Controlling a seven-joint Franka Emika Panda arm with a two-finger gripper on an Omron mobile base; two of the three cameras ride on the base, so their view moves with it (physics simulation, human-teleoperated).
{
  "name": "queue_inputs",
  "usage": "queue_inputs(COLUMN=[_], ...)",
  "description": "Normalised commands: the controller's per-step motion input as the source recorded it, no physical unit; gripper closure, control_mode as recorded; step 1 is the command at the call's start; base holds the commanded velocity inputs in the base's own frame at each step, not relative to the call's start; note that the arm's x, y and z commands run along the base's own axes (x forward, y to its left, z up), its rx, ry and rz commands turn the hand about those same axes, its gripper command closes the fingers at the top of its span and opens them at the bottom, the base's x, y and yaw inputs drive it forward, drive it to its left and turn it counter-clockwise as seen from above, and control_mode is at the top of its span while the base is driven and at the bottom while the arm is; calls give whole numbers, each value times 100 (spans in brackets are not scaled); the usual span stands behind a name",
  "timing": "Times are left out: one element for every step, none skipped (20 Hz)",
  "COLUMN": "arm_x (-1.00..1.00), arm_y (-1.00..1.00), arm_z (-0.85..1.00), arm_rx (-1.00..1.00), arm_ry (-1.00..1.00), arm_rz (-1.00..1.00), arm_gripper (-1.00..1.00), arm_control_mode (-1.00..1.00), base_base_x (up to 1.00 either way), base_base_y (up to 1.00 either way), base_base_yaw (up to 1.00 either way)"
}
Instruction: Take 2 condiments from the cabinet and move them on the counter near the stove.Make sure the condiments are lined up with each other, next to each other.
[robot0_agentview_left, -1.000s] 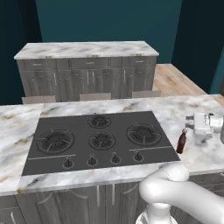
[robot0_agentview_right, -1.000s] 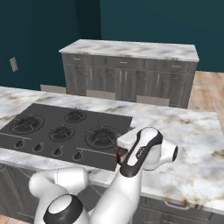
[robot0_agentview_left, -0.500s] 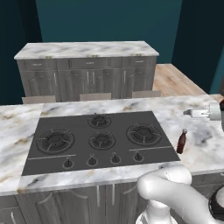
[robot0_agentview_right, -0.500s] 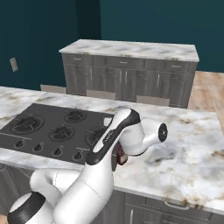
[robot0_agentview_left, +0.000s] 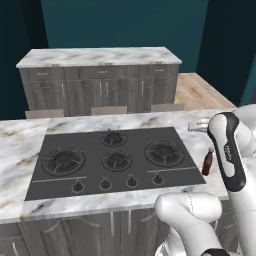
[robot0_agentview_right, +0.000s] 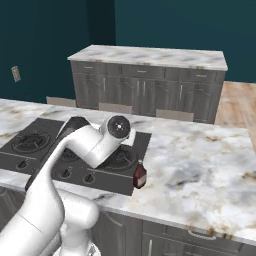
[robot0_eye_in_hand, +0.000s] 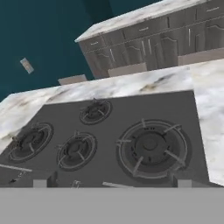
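The gripper (robot0_eye_in_hand: 109, 183) stands with its two pale grey fingertips (robot0_eye_in_hand: 43, 180) spread wide, one low at the left and one low at the right of the hand view, and nothing sits between them. Through that gap the hand view looks down on the stove (robot0_eye_in_hand: 131, 113), a flat black cooktop with round burners, the largest one just beyond the fingertips. In the left base view the white arm (robot0_agentview_left: 227, 150) bends over the right end of the counter (robot0_agentview_left: 20, 145), a white-grey marble slab with tan veins. The small dark red-brown bottle (robot0_agentview_left: 207, 162) stands upright on the marble just beside the stove's right edge, toward the near side, with its pale cap up. It stands free of the arm, and the arm's dark-striped link rises just to its right. In the right base view the same bottle (robot0_agentview_right: 140, 175) stands at the near right corner of the cooktop (robot0_agentview_right: 30, 150), with the arm's round joint (robot0_agentview_right: 120, 128) above and to its left. Beyond the stove, a far counter (robot0_agentview_left: 100, 56) tops a row of grey cabinets (robot0_agentview_left: 100, 90) against a dark teal wall (robot0_agentview_left: 125, 25).
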Motion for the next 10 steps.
queue_inputs(arm_x=[-22, -22, -22, -11, -17, -15, -20, -26, -23, -27], arm_y=[64, 46, 29, 22, 22, 35, 34, 24, 14, 5], arm_z=[8, 12, 11, 8, 9, 11, 20, 23, 27, 33], arm_rx=[-26, -22, -18, -15, -13, -15, -14, -9, -8, -7], arm_ry=[17, 15, 11, 9, 4, 7, 5, 0, 0, 0], arm_rz=[-23, -21, -16, -5, 0, 0, 0, 0, 0, 0], arm_gripper=[-100, -100, -100, -100, -100, -100, -100, -100, -100, -100], arm_control_mode=[-100, -100, -100, -100, -100, -100, -100, -100, -100, -100], base_base_x=[0, 0, 0, 0, 0, 0, 0, 0, 0, 0], base_base_y=[0, 0, 0, 0, 0, 0, 0, 0, 0, 0], base_base_yaw=[0, 0, 0, 0, 0, 0, 0, 0, 0, 0])
